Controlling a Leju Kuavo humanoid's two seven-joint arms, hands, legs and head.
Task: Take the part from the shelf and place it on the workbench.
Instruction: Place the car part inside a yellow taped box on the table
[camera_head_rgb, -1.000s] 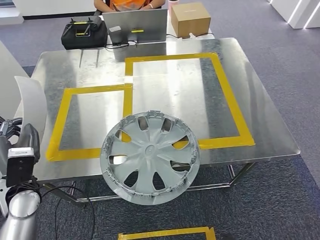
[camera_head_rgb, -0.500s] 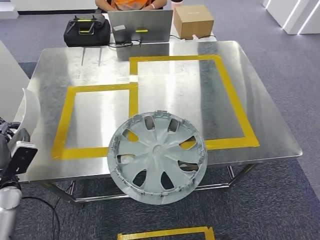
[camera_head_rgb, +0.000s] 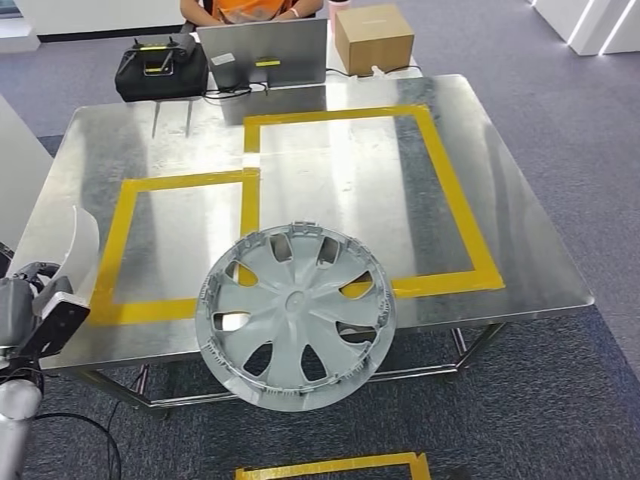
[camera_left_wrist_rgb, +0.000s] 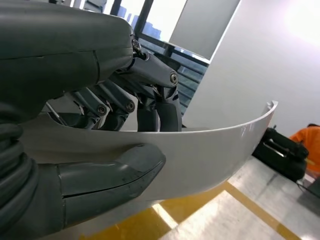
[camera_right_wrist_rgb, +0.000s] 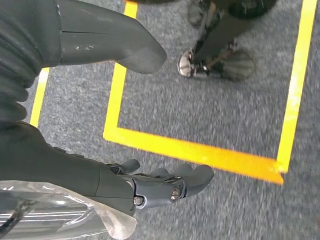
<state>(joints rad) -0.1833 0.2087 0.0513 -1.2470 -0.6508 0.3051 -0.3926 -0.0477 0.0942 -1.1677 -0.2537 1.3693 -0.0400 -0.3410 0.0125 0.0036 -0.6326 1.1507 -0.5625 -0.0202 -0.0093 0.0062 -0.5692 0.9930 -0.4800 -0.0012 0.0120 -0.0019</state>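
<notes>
White curved part (camera_left_wrist_rgb: 211, 150) sat gripped in the left hand (camera_left_wrist_rgb: 94, 145) beside the workbench (camera_head_rgb: 528, 250), not put down yet. Right hand (camera_right_wrist_rgb: 124, 120) hung empty, fingers apart.

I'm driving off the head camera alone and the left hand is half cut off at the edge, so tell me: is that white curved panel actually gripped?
Observer: Yes. The left wrist view shows the left hand gripping the white curved panel, with its fingers on one face and its thumb on the other.
Operator: What's under the panel?
Observer: The metal workbench, with a yellow tape line running beneath it.
Operator: And the right hand?
Observer: It is the right hand above grey carpet, thumb and fingers apart; it is empty.
</notes>
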